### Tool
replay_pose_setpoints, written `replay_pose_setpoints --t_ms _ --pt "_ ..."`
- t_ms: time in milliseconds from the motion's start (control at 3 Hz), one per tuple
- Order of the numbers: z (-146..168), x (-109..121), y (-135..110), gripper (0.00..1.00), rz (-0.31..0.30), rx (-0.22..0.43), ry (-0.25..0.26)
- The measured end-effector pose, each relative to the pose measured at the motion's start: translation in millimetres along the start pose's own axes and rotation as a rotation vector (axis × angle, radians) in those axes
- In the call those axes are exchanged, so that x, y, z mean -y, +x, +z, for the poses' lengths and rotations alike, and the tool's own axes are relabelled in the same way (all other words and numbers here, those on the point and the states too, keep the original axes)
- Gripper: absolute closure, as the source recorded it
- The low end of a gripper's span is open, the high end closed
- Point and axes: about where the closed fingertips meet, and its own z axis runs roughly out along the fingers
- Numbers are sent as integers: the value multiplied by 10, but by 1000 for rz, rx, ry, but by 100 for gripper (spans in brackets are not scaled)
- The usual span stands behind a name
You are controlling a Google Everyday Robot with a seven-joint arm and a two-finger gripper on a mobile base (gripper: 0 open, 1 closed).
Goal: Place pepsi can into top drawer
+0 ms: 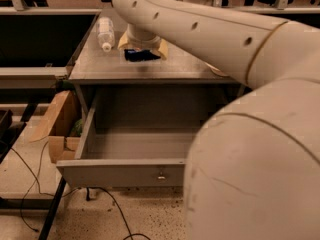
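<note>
Found the gripper low over the cabinet top, around the can, clenched on it. Saw the drawer open below, bottle just left of the gripper.

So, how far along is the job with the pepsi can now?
Done: the top drawer stands open. In hand: the gripper holds the pepsi can just above the cabinet top. Left: carrying the can over and placing it inside the drawer.

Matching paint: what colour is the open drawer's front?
Grey metal drawer front, camera view; gripper over cabinet top.
</note>
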Motion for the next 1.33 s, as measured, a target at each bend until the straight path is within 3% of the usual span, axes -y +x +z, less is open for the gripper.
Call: replay_pose_setpoints --t_ms 333,667,1000,1333 --pt "-347 300 -4 100 -24 -66 -68" --pt "-544 480 120 100 -70 -202 -118" --pt "-614 674 385 100 -196 -364 -131" --pt "-629 898 840 100 -383 -572 -137"
